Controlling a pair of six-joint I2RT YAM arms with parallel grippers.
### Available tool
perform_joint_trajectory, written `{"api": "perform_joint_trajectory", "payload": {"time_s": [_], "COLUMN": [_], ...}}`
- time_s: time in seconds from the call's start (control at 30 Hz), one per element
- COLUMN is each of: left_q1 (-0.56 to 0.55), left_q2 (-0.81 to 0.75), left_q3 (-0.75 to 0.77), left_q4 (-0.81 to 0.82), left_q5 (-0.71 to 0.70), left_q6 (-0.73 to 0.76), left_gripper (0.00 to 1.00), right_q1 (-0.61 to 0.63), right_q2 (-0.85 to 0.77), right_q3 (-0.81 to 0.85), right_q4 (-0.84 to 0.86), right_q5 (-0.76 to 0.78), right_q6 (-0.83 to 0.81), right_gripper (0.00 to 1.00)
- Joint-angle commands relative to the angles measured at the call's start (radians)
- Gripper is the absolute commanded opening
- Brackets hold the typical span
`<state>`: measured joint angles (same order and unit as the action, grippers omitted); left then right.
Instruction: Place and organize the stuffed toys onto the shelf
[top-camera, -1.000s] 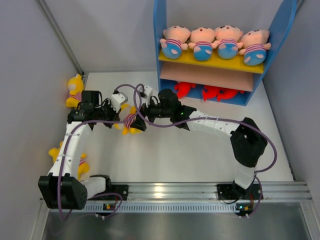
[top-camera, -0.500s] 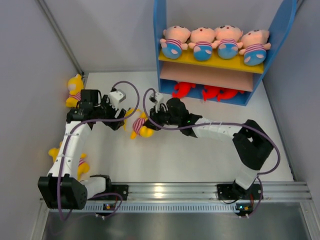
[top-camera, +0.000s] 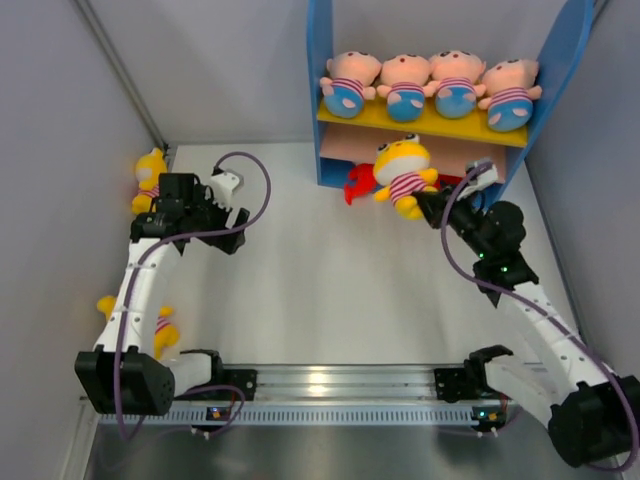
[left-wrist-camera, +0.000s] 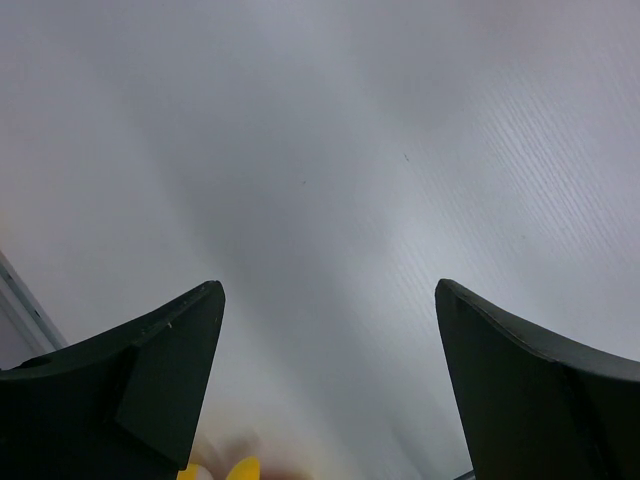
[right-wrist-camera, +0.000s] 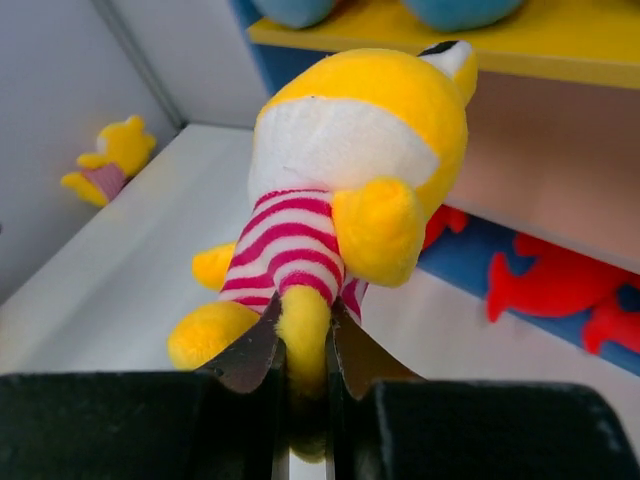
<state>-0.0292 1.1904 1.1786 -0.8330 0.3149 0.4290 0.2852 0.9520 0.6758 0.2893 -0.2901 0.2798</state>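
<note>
- Swung across from mid-table within the last half second, the right gripper (right-wrist-camera: 302, 335) is now at the front of the shelf (top-camera: 321, 90), with a yellow figure (top-camera: 400, 170) carried along
- the right gripper is clenched on that figure's yellow leg; the toy hangs tilted just in front of the shelf's pinkish middle board (top-camera: 340, 143), clear of the table
- the left gripper (left-wrist-camera: 328, 290) is spread wide with nothing between its fingers, well to the left of the shelf over bare table
- the white table (top-camera: 330, 290) is matt and finely ribbed; plain grey walls (top-camera: 200, 70) close it in at the left, rear and right, and the shelf stands at the rear wall
- four boy dolls (top-camera: 405, 85) fill the yellow upper board (top-camera: 430, 120) side by side, and red sharks (top-camera: 358, 180) lie on the blue base (top-camera: 490, 203) behind the held toy
- two more yellow figures lie far left of the shelf by the left wall: the rear-corner figure (top-camera: 150, 175) and the near figure (top-camera: 150, 325) beside the left arm
- open table runs from the shelf's front to the metal rail (top-camera: 400, 380) at the near edge; only a narrow strip lies to the shelf's right
</note>
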Motion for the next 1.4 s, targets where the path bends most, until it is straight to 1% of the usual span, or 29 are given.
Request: {"api": "perform_joint_trajectory", "payload": {"time_s": [0.0, 0.03, 0.1, 0.13, 0.17, 0.2, 0.33, 0.47, 0.5, 0.63, 0.83, 1.07, 1.17, 1.27, 1.3, 1.33, 1.37], "left_q1": [-0.002, -0.001, -0.001, -0.001, -0.001, -0.001, -0.001, -0.001, -0.001, -0.001, -0.001, -0.001, -0.001, -0.001, -0.001, -0.001, -0.001], "left_q2": [0.009, 0.009, 0.008, 0.003, 0.002, -0.003, -0.002, 0.009, 0.011, 0.021, 0.012, 0.014, 0.017, 0.017, 0.018, 0.020, 0.023], "left_q3": [0.045, 0.049, 0.052, 0.052, 0.052, 0.050, 0.044, 0.046, 0.049, 0.055, 0.043, 0.038, 0.039, 0.036, 0.033, 0.032, 0.030], "left_q4": [-0.003, -0.005, -0.003, -0.003, -0.003, -0.003, -0.003, -0.003, -0.002, -0.002, -0.002, -0.002, -0.002, -0.002, 0.000, -0.002, 0.000], "left_q5": [-0.010, -0.011, -0.022, -0.022, -0.025, -0.033, -0.053, -0.048, -0.046, -0.057, -0.066, -0.066, -0.071, -0.082, -0.082, -0.085, -0.091], "left_q6": [-0.035, -0.038, -0.041, -0.041, -0.041, -0.042, -0.030, -0.035, -0.032, -0.032, -0.022, -0.022, -0.018, -0.015, -0.013, -0.013, -0.013], "left_gripper": [0.93, 0.93, 0.93, 0.93, 0.93, 0.93, 0.93, 0.93, 0.93, 0.93, 0.93, 0.93, 0.93, 0.93, 0.93, 0.93, 0.93], "right_q1": [-0.189, -0.217, -0.260, -0.276, -0.284, -0.311, -0.337, -0.380, -0.388, -0.411, -0.443, -0.443, -0.442, -0.442, -0.442, -0.440, -0.440], "right_q2": [0.062, 0.115, 0.161, 0.192, 0.205, 0.212, 0.247, 0.254, 0.258, 0.353, 0.482, 0.560, 0.594, 0.634, 0.642, 0.654, 0.657], "right_q3": [0.071, 0.082, 0.096, 0.093, 0.091, 0.090, 0.071, 0.028, 0.019, 0.053, 0.113, 0.125, 0.149, 0.183, 0.201, 0.211, 0.217], "right_q4": [-0.064, -0.058, -0.030, 0.020, 0.034, 0.056, 0.154, 0.261, 0.311, 0.350, 0.412, 0.511, 0.502, 0.495, 0.485, 0.475, 0.459], "right_q5": [-0.033, -0.052, -0.099, -0.106, -0.106, -0.104, -0.078, -0.037, -0.024, 0.008, 0.055, 0.150, 0.190, 0.203, 0.201, 0.200, 0.200], "right_q6": [0.019, 0.034, 0.085, 0.099, 0.108, 0.113, 0.147, 0.241, 0.251, 0.251, 0.305, 0.384, 0.420, 0.436, 0.438, 0.438, 0.438], "right_gripper": [0.00, 0.00, 0.00, 0.00, 0.00, 0.00, 0.00, 0.00, 0.00, 0.00, 0.00, 0.00, 0.00, 0.09, 0.19, 0.25, 0.36]}}
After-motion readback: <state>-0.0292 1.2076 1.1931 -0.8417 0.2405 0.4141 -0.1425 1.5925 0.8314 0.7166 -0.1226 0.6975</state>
